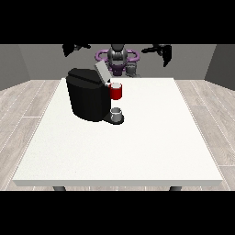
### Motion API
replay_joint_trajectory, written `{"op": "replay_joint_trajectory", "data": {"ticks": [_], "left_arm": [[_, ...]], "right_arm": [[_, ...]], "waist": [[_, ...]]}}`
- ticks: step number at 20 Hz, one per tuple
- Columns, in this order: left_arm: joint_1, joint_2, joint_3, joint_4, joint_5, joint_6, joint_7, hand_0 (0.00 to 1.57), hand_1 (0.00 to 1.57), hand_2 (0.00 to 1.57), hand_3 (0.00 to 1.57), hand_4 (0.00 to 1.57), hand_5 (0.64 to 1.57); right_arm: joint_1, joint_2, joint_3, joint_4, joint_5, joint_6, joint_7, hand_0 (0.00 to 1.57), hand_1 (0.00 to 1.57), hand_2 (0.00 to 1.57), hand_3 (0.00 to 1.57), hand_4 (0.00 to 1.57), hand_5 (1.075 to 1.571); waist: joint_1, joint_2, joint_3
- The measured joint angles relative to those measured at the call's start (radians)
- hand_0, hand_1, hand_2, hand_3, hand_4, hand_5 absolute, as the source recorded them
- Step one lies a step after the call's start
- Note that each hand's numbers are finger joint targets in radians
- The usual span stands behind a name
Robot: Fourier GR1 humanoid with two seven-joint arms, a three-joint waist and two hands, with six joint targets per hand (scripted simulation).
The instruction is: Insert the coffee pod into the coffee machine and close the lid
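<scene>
The black coffee machine stands on the left half of the white table, its grey lid tilted up and open. A red thing at the machine sits under the lid. A small grey thing rests on the machine's dark base plate; I cannot tell whether it is the pod. The hand at the view's left is raised high behind the machine, fingers spread, holding nothing. The hand at the view's right hangs in the air at the same height, fingers extended, holding nothing.
The robot's torso is behind the table's far edge. Wooden floor surrounds the table. The table's white surface stretches from the machine to the right and front edges.
</scene>
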Motion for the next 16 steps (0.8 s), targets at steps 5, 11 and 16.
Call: {"op": "replay_joint_trajectory", "data": {"ticks": [5, 11, 16], "left_arm": [[0.066, -0.021, -0.007, -0.058, 0.045, -0.027, 0.004, 0.00, 0.00, 0.00, 0.00, 0.00, 1.571], [0.134, -0.056, -0.062, -0.169, 0.096, -0.021, 0.041, 0.00, 0.00, 0.00, 0.00, 0.00, 1.571], [0.199, -0.068, -0.118, -0.286, 0.157, -0.008, 0.092, 0.00, 0.00, 0.00, 0.00, 0.00, 1.571]], "right_arm": [[-0.049, -0.027, 0.008, -0.040, -0.021, 0.051, 0.039, 0.00, 0.00, 0.00, 0.00, 0.00, 1.571], [-0.103, -0.025, 0.047, -0.049, 0.009, 0.069, 0.067, 0.00, 0.00, 0.00, 0.00, 0.22, 1.571], [-0.137, -0.016, 0.062, -0.017, 0.043, 0.071, 0.046, 0.00, 0.00, 0.00, 0.00, 0.00, 1.571]], "waist": [[0.035, 0.006, 0.0000], [0.072, 0.028, 0.0000], [0.101, 0.058, 0.0002]]}}
